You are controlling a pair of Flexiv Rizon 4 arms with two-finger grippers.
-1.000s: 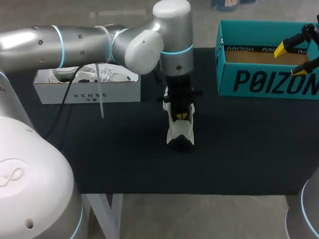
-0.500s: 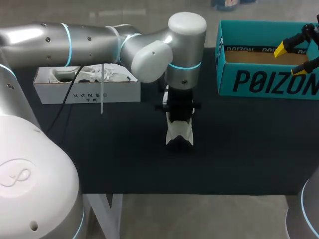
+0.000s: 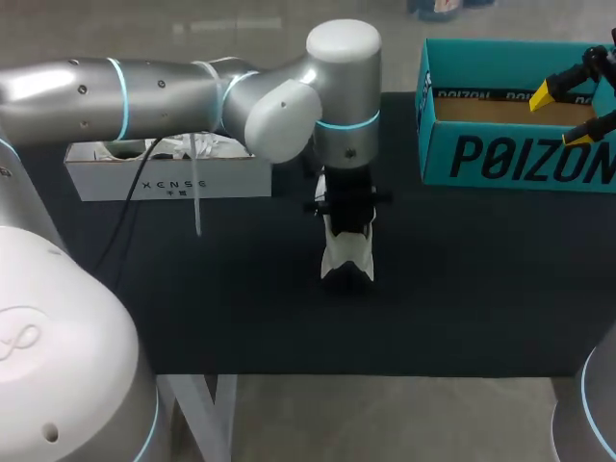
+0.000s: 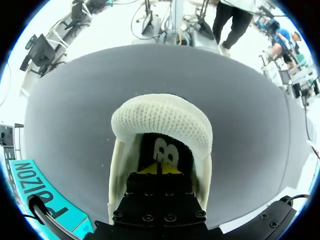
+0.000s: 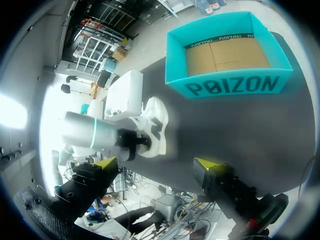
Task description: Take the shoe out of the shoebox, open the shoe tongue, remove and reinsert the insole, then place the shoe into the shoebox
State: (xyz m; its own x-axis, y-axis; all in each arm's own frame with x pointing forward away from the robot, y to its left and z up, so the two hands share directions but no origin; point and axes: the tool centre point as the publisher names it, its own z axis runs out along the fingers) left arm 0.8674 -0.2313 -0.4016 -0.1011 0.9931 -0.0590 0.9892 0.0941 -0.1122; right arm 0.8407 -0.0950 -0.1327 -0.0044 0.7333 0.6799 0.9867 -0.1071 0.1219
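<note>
1. Head view.
   - Shows the left arm's wrist swung slightly off the shoe [image 3: 346, 255] and back over it. Loses the yellow tips that peeked from the shoe's mouth a second ago.
   - Leaves the shoe standing where it was on the desk [image 3: 462, 289], out of the teal shoebox [image 3: 510, 159] and well apart from it.
   - Suggests the insole step is under way, not finished.
   - Hides the tips of the left pincer [image 3: 348, 207] inside the shoe's mouth.
   - Catches the right pincer [image 3: 561, 115] spread wide and empty, far from the shoe, over the shoebox.
2. Left wrist view.
   - Puts the left pincer [image 4: 158, 169] down in the shoe's mouth, tips pressed together against the black insole [image 4: 167, 150].
   - Cannot tell whether any insole is pinched between them.
   - Cuts off the shoe's near end behind the pincer's body.
3. Right wrist view.
   - Confirms the right pincer [image 5: 155, 163] spread, with nothing between its fingers and the shoe ahead of it.
   - Renders the shoe's mouth too small to read.
</note>
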